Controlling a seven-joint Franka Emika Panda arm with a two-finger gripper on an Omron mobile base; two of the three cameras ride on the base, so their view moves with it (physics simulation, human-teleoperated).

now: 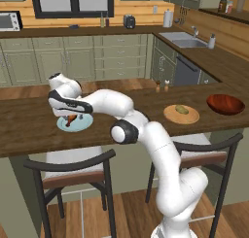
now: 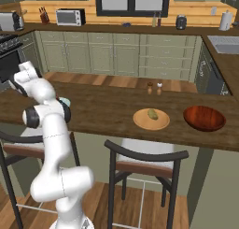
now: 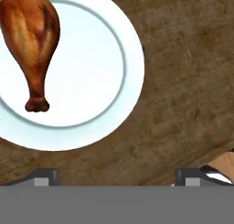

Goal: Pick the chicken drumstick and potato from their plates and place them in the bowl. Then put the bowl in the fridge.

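A: Where is the gripper (image 3: 117, 175) right now?

B: Low over the dark wooden counter (image 1: 29, 125), at the light blue plate (image 1: 74, 122). In the hand view its two finger tips stand far apart at the bottom edge, with nothing between them but bare wood. The jaws are wide open and hold nothing.

A: And the chicken drumstick (image 3: 31, 40)?

B: It lies on the light blue plate, up and to the left in the hand view, well off the line between the fingers. Its fat end points toward the top and its bone end toward the bottom. From the left base view the drumstick (image 1: 71, 118) peeks out just under the hand, which covers part of the plate.

A: So the hand isn't centred on it?

B: No. The midpoint between the tips sits over the counter beside the plate's rim, and the drumstick lies off to one side.

A: What about the rest?

B: The potato (image 2: 152, 114) rests on the tan wooden plate (image 2: 142, 122) further along the counter. The reddish-brown bowl (image 2: 204, 118) stands just beyond that plate, apart from it, with nothing in it. Both are well away from the gripper.
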